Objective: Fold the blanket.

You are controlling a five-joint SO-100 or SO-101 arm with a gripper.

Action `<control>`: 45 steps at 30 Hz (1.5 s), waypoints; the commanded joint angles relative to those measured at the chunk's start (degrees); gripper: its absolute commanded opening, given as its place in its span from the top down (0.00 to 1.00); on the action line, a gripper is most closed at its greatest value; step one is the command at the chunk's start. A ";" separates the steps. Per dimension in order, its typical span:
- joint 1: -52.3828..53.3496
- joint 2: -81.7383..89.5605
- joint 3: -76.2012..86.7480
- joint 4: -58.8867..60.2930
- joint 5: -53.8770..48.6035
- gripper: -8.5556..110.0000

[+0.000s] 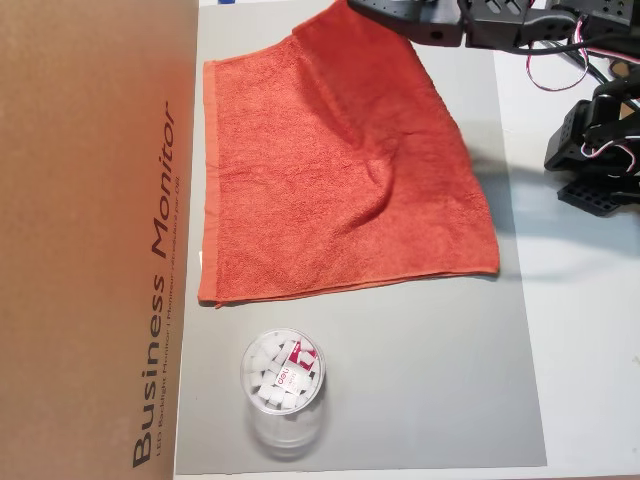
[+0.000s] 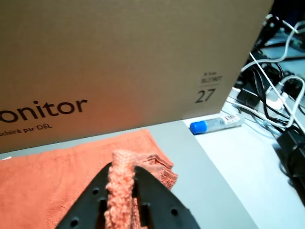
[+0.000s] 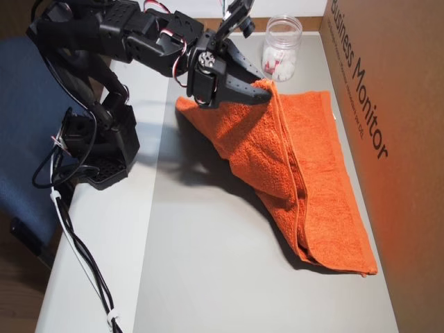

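The orange-red terry blanket (image 1: 330, 170) lies on the grey mat (image 1: 420, 380). My gripper (image 3: 267, 85) is shut on one corner of it and holds that corner up above the mat. The cloth hangs from the jaws in a fold and runs down to the part still lying flat (image 3: 326, 229) beside the box. In the wrist view the black fingers (image 2: 152, 200) pinch a bunched strip of the blanket's hemmed edge (image 2: 119, 176). In an overhead view the gripper (image 1: 352, 6) is at the top edge, over the blanket's raised far corner.
A large brown cardboard monitor box (image 1: 90, 240) stands along one side of the mat and fills the background of the wrist view (image 2: 119, 62). A clear plastic tub (image 1: 283, 385) of white pieces stands on the mat. The arm's base (image 3: 104, 152), loose cables (image 2: 276, 95) and a blue-capped tube (image 2: 214, 125) lie off the mat.
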 commanded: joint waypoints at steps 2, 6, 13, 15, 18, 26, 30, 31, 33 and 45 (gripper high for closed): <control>0.00 -3.34 -6.68 -1.49 0.09 0.93; -1.76 -6.59 -10.46 -1.49 -0.18 0.93; -6.77 -10.46 -14.85 -1.49 -3.52 0.93; -8.09 -11.07 -15.64 -1.49 -3.60 0.93; -9.84 -11.60 -15.82 -1.49 -5.19 0.93; -13.71 -13.97 -15.91 -1.58 -10.90 0.93; -14.85 -15.73 -15.82 -4.13 -12.83 0.93; -15.29 -16.44 -15.82 -5.54 -13.27 0.93; -16.17 -18.02 -15.82 -8.88 -14.15 0.93; -20.74 -26.37 -18.90 -18.90 -17.93 0.93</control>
